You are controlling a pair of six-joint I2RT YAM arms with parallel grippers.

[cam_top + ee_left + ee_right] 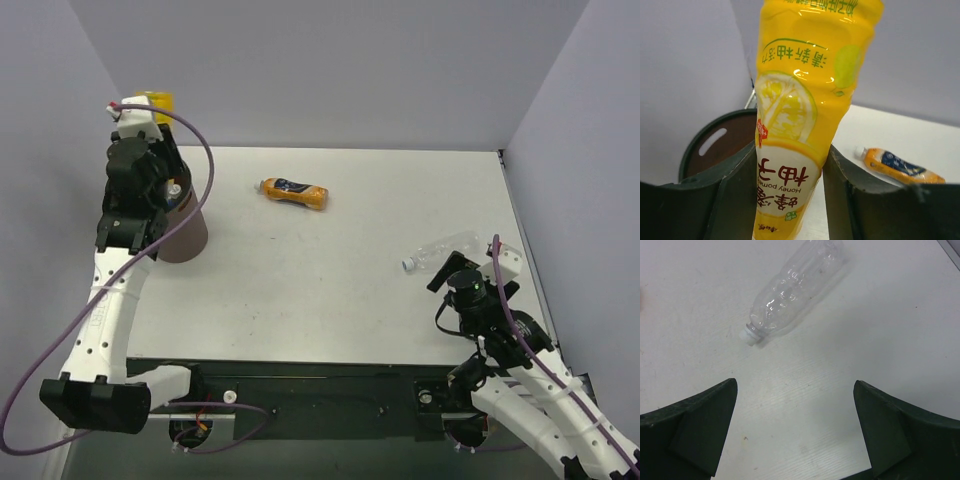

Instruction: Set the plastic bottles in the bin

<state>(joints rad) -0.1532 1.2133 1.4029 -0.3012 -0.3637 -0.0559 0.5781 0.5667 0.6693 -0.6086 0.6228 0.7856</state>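
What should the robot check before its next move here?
1. Left tool shut on the yellow labelled plastic bottle: ok, a finger on each side.
2. That bottle right above the dark brown round plastic bin: cannot tell; the opening shows off to one side in the left wrist view.
3. Right tool open: ok.
4. Clear plastic bottle lying free ahead of it: ok.
5. Orange plastic bottle with dark blue label lying apart from both arms: ok.
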